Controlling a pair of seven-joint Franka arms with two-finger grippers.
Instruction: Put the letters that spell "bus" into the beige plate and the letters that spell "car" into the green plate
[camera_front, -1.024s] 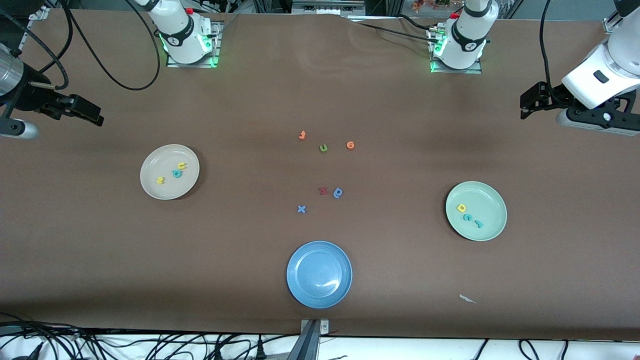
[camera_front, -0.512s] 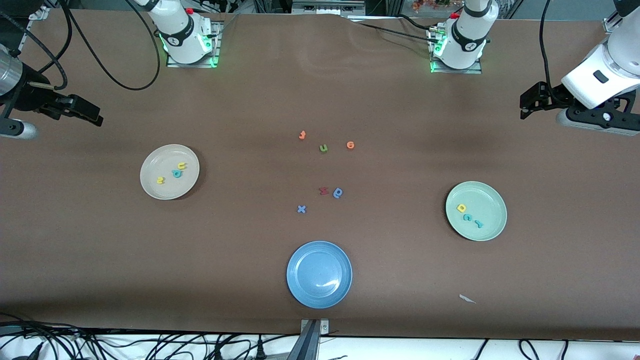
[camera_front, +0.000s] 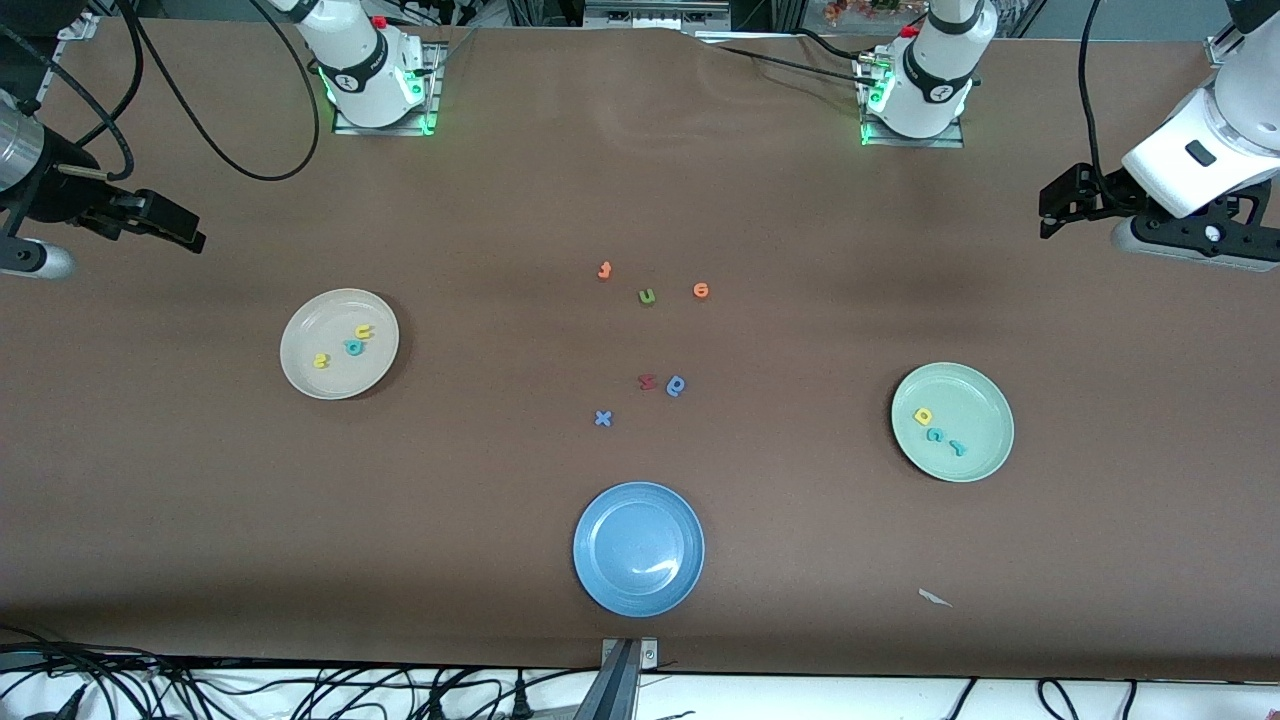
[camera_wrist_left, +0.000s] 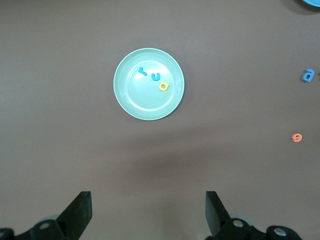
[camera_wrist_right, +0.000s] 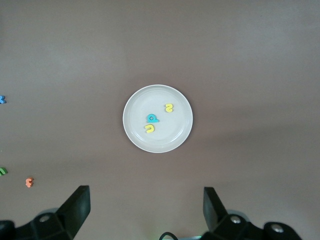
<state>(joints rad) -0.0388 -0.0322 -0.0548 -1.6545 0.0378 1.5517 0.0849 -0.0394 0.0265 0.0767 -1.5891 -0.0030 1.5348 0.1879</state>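
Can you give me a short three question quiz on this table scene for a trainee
1. True or false: the blue plate holds a letter.
2. Which letters lie in the green plate? A) teal b, yellow u, yellow s B) yellow a, teal c, teal r C) orange letters
3. Fill in: the beige plate holds ___ letters.

Key: 1 false, it is bare. 2 B. 3 three: teal b, yellow u, yellow s. The left gripper and right gripper wait up high with fingers open.
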